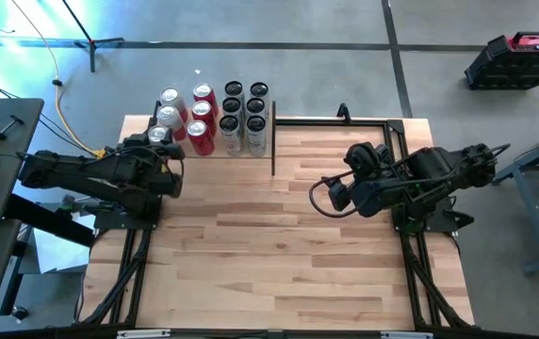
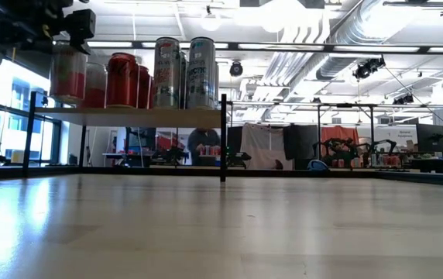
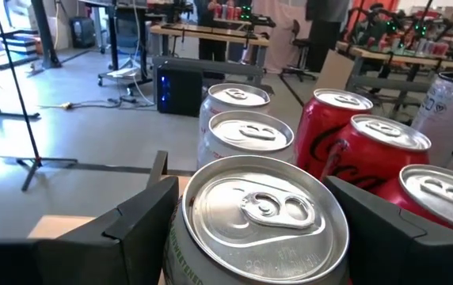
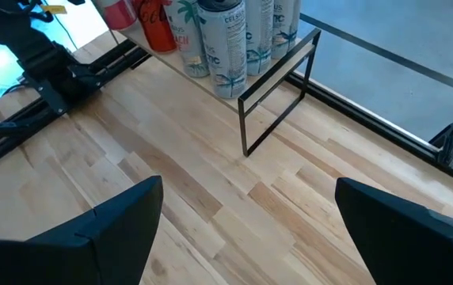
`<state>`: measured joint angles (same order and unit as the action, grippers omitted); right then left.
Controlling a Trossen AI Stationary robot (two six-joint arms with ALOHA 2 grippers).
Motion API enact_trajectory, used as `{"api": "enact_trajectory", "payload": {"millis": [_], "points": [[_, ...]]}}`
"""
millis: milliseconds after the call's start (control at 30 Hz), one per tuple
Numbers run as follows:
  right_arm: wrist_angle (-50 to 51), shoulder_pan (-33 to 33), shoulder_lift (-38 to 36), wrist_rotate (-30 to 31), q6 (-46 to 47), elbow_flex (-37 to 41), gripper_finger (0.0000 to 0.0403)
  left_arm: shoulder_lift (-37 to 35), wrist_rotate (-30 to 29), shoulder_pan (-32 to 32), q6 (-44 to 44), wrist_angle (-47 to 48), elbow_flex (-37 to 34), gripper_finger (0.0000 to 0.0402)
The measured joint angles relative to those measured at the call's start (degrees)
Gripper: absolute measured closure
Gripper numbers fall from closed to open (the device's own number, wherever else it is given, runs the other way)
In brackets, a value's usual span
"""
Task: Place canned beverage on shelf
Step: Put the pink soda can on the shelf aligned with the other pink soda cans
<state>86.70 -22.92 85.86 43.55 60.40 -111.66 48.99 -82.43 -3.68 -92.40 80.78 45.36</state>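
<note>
The near half of the table (image 1: 279, 254) is lying bare, wooden planks running left to right. Over the right middle of it, the right tool (image 4: 242, 229) is hanging with its fingers spread wide, gripping nothing and pointing toward the shelf (image 1: 271, 141) well to its far left. At the left edge, the left tool (image 3: 246, 218) is reaching to the shelf's left end, its two fingers sitting on either side of a silver-topped can (image 3: 258, 210), just beside its wall, though I cannot tell whether they are pressing it. That can is standing upright at the near left corner of the shelf. Behind it two more pale cans (image 3: 250, 131) are lining up, red cans (image 1: 203, 115) are standing beside them, and tall slim cans (image 1: 244, 113) are filling the right part.
</note>
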Motion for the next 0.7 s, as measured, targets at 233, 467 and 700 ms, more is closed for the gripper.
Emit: {"api": "enact_trajectory", "payload": {"millis": [233,467,700], "points": [[0.02,0.0,0.0,-0.25,-0.02,0.0,0.0043,0.02,-0.45,0.08,1.51,-2.71,0.0,0.0126],[-0.04,0.0,0.0,-0.48,-0.44,0.0,0.0043,0.02,0.16,2.92,1.09,-2.76,0.0,0.0126],[-0.37,0.0,0.0,-0.61,-0.46,0.0,0.0043,0.02,1.5,5.98,1.2,-4.68,0.0,0.0126]]}}
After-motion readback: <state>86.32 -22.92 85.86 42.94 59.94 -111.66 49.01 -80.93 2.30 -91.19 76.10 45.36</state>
